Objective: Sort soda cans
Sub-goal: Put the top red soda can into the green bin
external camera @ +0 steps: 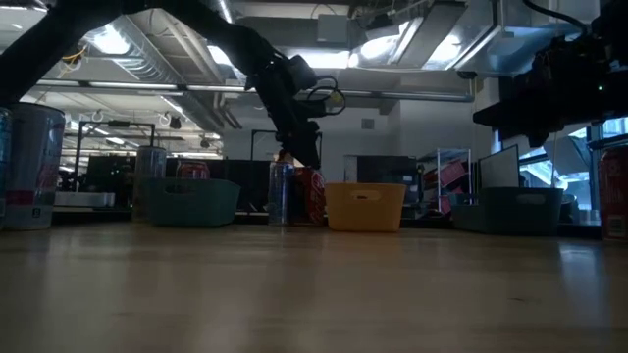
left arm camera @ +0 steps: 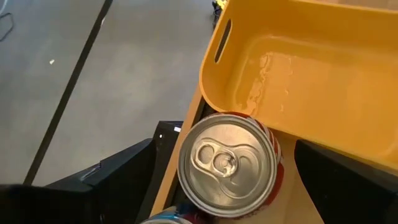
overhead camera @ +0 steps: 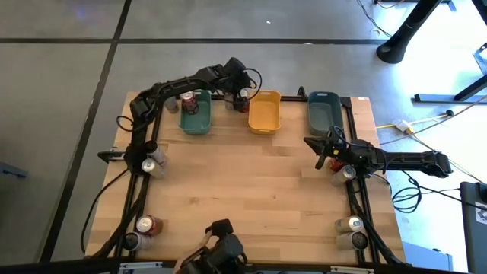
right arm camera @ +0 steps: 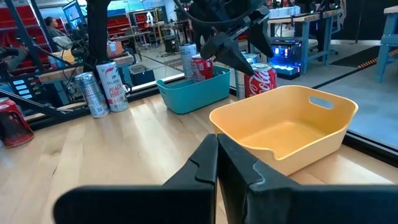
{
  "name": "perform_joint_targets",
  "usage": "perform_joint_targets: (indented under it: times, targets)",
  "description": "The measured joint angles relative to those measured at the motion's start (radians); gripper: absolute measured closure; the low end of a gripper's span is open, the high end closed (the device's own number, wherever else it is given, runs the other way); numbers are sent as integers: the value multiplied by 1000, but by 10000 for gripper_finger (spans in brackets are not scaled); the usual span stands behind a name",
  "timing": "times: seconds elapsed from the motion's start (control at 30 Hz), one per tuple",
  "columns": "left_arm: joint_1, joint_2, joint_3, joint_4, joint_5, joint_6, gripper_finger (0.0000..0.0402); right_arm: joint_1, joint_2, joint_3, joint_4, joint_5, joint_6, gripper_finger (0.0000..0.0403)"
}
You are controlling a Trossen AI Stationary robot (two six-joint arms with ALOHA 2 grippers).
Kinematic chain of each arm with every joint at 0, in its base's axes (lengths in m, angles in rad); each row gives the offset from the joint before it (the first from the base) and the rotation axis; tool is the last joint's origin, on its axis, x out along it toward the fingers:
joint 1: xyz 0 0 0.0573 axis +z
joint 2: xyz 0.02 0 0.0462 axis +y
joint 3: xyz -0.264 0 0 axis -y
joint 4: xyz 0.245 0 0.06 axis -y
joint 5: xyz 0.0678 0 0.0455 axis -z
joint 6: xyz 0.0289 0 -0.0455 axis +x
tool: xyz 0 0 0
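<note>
**Ana:** Across the pale wooden table [overhead camera: 251,190], how far has the sorting got?

**Ben:** Barely started, I'd judge. Three rectangular plastic trays sit along the far edge: a teal tray [overhead camera: 195,114], a yellow tray [overhead camera: 265,111] and a grey-blue tray [overhead camera: 323,111]. The teal one holds a single red can; the yellow one is empty, and I see nothing in the grey-blue one.

**Ana:** And the arms?

**Ben:** The left gripper [overhead camera: 240,90] is reached out to the far edge, hanging over the gap between the teal and yellow trays, its fingers spread wide on either side of a red soda can with a silver top [left arm camera: 228,163]. That can stands upright on the table, just beside the yellow tray's corner; the fingers have not closed on it. The right gripper [overhead camera: 324,150] waits near the grey-blue tray, pinched shut and holding nothing.

**Ana:** What's left?

**Ben:** Most of it. Small cans still stand unsorted at the table's sides: a pair by the left edge [overhead camera: 152,164], two at the near left corner [overhead camera: 141,228], two at the near right corner [overhead camera: 353,228], and two close to the right arm [overhead camera: 348,172].
</note>
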Motion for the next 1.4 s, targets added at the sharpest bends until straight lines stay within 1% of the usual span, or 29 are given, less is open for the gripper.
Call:
perform_joint_targets:
  times: [0.23, 0.43, 0.63, 0.77, 1.07, 1.13, 1.4]
  targets:
    - [1, 1, 0, 0, 1, 0, 33, 0, 0, 0, -1, 0, 0, 393]
    - [1, 43, 0, 7, 11, -22, 33, 0, 0, 0, -1, 0, 0, 393]
    - [-1, 48, 0, 7, 13, -45, 34, 0, 0, 0, -4, -1, 0, 393]
    - [1, 47, 1, 2, 13, -46, 52, 0, 0, 0, -4, 0, 0, 393]
    - [1, 46, 1, 2, 15, -45, 122, 0, 0, 0, -10, 0, 0, 393]
    - [1, 46, 1, 3, 16, -46, 127, 0, 0, 0, -11, 0, 0, 393]
    - [-2, 46, 1, 12, 15, -56, 126, 0, 0, 0, -20, 0, 0, 393]
